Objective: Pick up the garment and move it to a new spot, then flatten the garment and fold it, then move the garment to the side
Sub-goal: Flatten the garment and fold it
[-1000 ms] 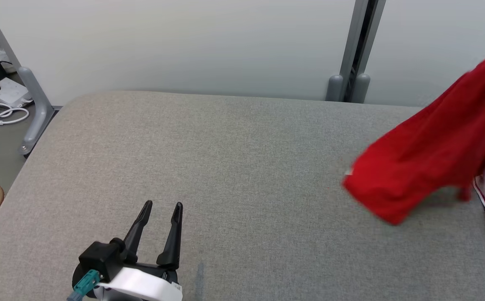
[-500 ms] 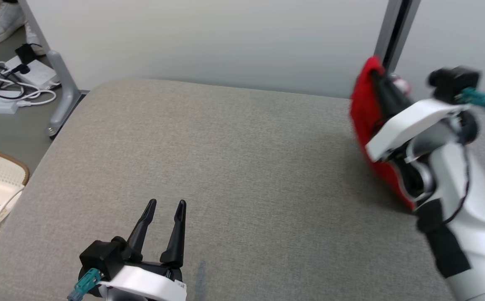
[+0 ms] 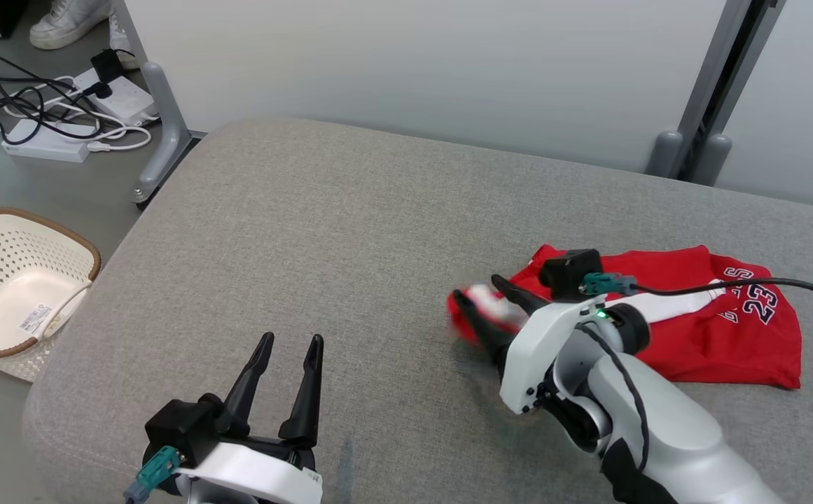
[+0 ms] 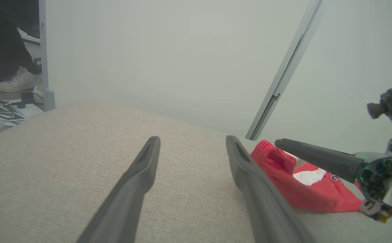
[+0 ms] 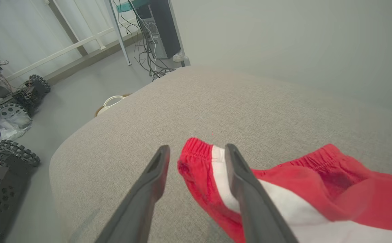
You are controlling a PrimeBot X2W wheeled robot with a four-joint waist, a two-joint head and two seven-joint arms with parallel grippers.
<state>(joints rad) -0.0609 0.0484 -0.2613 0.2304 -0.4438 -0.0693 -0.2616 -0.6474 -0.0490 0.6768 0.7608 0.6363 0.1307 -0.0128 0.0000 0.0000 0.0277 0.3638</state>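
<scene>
Red basketball shorts bearing the number 23 lie rumpled on the right side of the grey fabric-covered desk. The right gripper hangs low at their elastic waistband, jaws spread, the red-and-white end of the band lying loose between its 2 fingers. The left gripper hovers over bare fabric near the desk's front edge, jaws spread and empty. A cream perforated basket sits on the floor to the left.
</scene>
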